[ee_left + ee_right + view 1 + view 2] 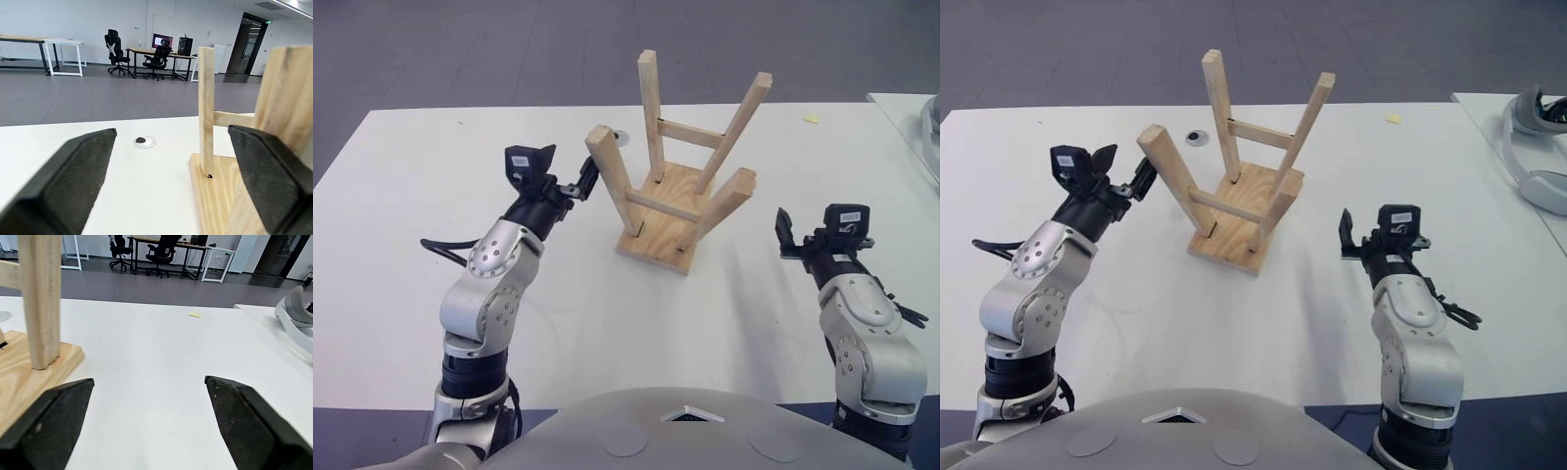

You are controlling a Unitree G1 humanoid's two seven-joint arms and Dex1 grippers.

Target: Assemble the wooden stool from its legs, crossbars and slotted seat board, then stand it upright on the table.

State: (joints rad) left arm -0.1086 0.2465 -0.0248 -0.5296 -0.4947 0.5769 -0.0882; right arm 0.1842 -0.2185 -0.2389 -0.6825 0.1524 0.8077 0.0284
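The wooden stool (677, 166) rests upside down on the white table (421, 166), its seat board (658, 227) flat on the surface and its legs pointing up, joined by crossbars (662, 206). My left gripper (574, 176) is open just left of the nearest leg (609, 166), below that leg's top. In the left wrist view this leg (288, 93) stands right behind one finger (266, 181), outside the jaws. My right gripper (803, 240) hovers open low over the table to the right of the stool, holding nothing; the seat board's corner (29, 372) lies beside one finger.
A white headset (1540, 147) lies on a second table at the far right. A small round grommet (623, 138) sits behind the stool, and a yellow scrap (813, 118) lies near the far edge. Bare tabletop lies in front of the stool.
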